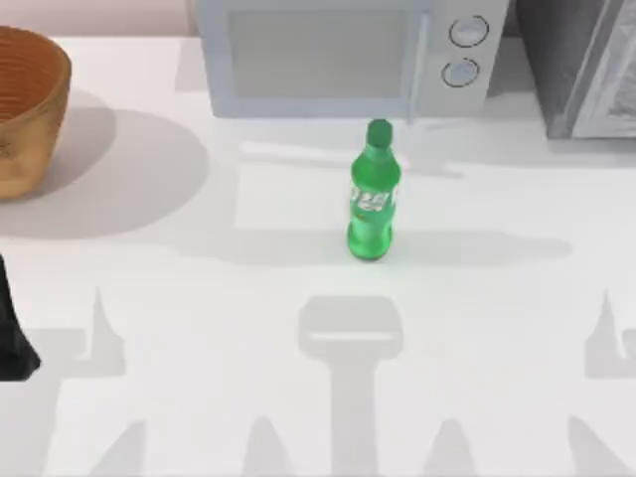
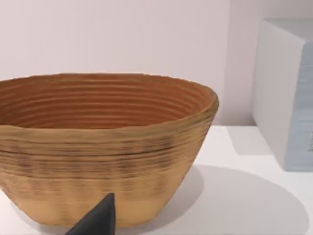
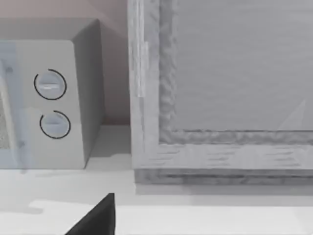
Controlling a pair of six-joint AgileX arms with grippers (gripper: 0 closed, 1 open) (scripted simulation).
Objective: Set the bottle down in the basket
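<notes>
The white table (image 1: pixel 199 328) carries everything here, and the microwave (image 1: pixel 338 55) at its far edge serves as the reference for the rest. It is a pale grey-white box with a glass door and two round dials (image 1: pixel 465 50) stacked at its right end; the right wrist view looks at those same dials (image 3: pixel 51 103) from close by. To the right of the microwave, just beside it, stands a grey cabinet-like block with a framed front panel (image 1: pixel 586 70), which in the right wrist view rises as a tall panelled face (image 3: pixel 220 88) next to the microwave's side. Well to the left of the microwave, at the table's left edge, sits the basket (image 1: pixel 30 109), a round woven bowl with a golden-brown outside and an orange-brown ribbed inside; the left wrist view faces it from close up, its rim (image 2: pixel 112 117) wide and its inside holding nothing, with the microwave's corner (image 2: pixel 288 98) beyond it. The bottle (image 1: pixel 374 194) stands upright on the table just in front of the microwave, below its right half and well apart from the basket; it is bright green with a green cap and a green-and-white label. Nothing touches it. The left arm shows as a dark shape (image 1: pixel 12 328) at the table's left edge, in front of the basket, and one dark fingertip (image 2: pixel 98 220) of the left gripper points toward the basket's wall; I cannot tell how wide its jaws stand. One dark fingertip (image 3: pixel 98 218) of the right gripper points toward the microwave and the cabinet, and its opening cannot be told either.
</notes>
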